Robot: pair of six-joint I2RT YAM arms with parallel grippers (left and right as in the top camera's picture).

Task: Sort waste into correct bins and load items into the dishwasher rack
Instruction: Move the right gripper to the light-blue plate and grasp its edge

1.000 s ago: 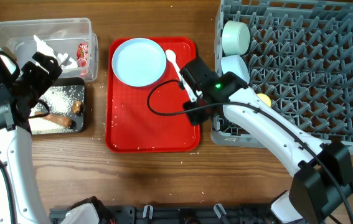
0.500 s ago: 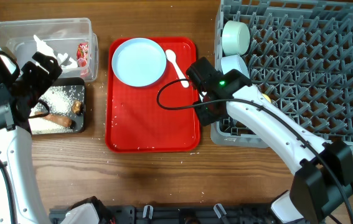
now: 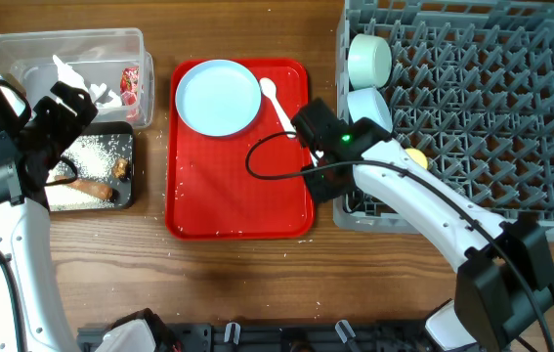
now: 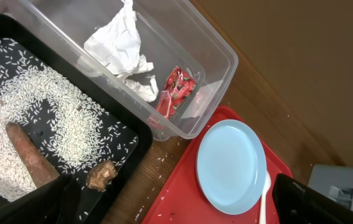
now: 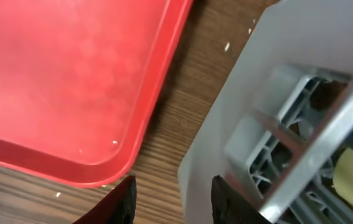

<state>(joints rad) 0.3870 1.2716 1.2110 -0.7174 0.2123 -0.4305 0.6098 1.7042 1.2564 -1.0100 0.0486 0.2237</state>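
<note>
My left gripper [image 4: 182, 208] hangs wide open above the black tray [image 4: 134, 134], which holds rice crumbs [image 4: 58, 106], a brown stick [image 4: 30, 158] and a brown lump [image 4: 101, 176]. The clear tub [image 4: 216, 57] holds a white scrap [image 4: 123, 43] and a red wrapper [image 4: 175, 92]. A pale blue plate [image 3: 218, 96] lies on the red tray [image 3: 237, 186]. My right gripper [image 3: 323, 188] stands open and empty between the red tray's edge and the rack [image 3: 511, 127], close to the rack's left wall [image 5: 244, 93]. Two bowls [image 3: 369, 59] [image 3: 366, 103] and a yellow cup [image 3: 413, 156] sit in the rack.
A white spoon [image 3: 277, 106] lies on the red tray beside the plate. A narrow strip of wooden table [image 5: 176, 124] separates the tray's corner from the rack. Stray rice grains dot the tray and the table.
My right gripper has moved right and toward the front, off the red tray's right side to the rack's left wall. The spoon and the left arm have stayed put.
</note>
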